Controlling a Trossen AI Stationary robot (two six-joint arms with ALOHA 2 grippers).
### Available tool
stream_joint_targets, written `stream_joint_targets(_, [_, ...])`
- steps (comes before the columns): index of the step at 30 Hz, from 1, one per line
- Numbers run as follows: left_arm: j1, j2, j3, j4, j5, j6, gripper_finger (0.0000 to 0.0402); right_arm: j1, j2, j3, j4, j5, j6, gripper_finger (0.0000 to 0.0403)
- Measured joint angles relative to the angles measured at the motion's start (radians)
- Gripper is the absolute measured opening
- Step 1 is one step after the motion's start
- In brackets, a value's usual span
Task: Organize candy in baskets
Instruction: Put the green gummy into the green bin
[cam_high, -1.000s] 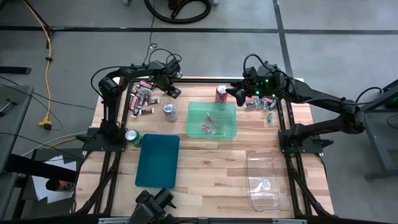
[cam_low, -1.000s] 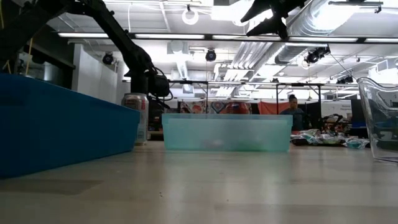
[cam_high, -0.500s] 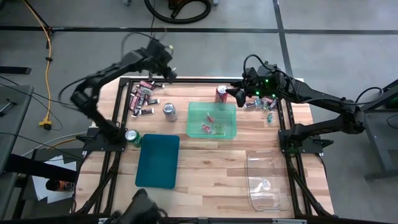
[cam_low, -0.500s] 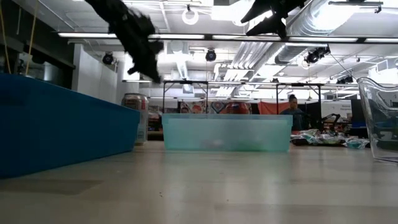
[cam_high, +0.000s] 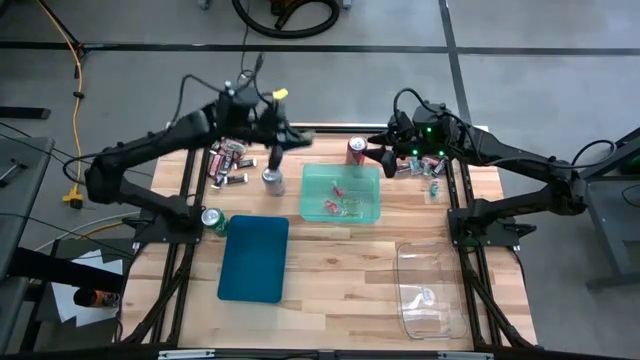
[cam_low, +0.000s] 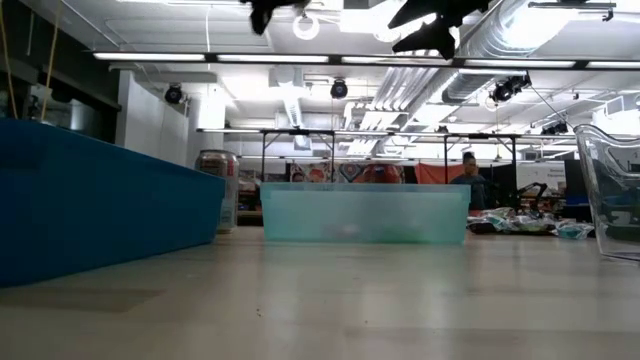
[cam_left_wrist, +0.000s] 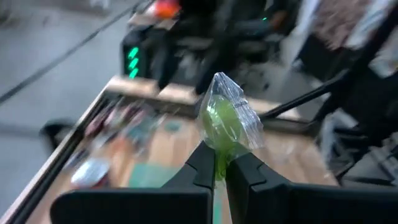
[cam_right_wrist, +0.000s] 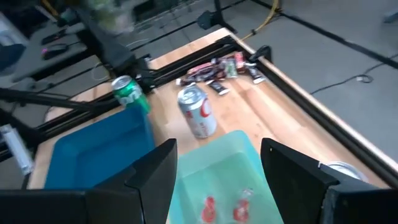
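Green in its clear wrapper, the candy (cam_left_wrist: 228, 121) is pinched at its lower edge between the tight-closed fingers (cam_left_wrist: 203, 163) of the left gripper (cam_high: 277, 155), standing up past the tips. That gripper hangs in the air above the silver can (cam_high: 271, 178), just left of the light green basket (cam_high: 341, 194), which lies toward the table's middle. The right gripper (cam_high: 377, 152) waits wide apart and empty over that basket's far edge, beside the red can (cam_high: 356, 151).
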Motion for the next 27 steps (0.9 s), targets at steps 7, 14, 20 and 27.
stream_joint_targets(7, [-0.081, -0.003, -0.269, 0.496, -0.067, -0.200, 0.0001, 0.000, -0.001, 0.000, 0.001, -0.121, -0.002, 0.0227])
stream_joint_targets(14, [-0.087, -0.009, -0.361, 0.640, -0.074, -0.305, 0.0001, 0.000, -0.003, 0.000, 0.068, -0.143, -0.016, 0.0227])
stream_joint_targets(20, [-0.092, -0.009, -0.362, 0.637, -0.074, -0.306, 0.0001, 0.000, -0.003, 0.000, 0.120, -0.154, -0.016, 0.0227])
stream_joint_targets(27, [-0.092, -0.008, -0.362, 0.618, -0.083, -0.287, 0.0001, 0.000, -0.017, 0.000, 0.110, -0.156, -0.025, 0.0227])
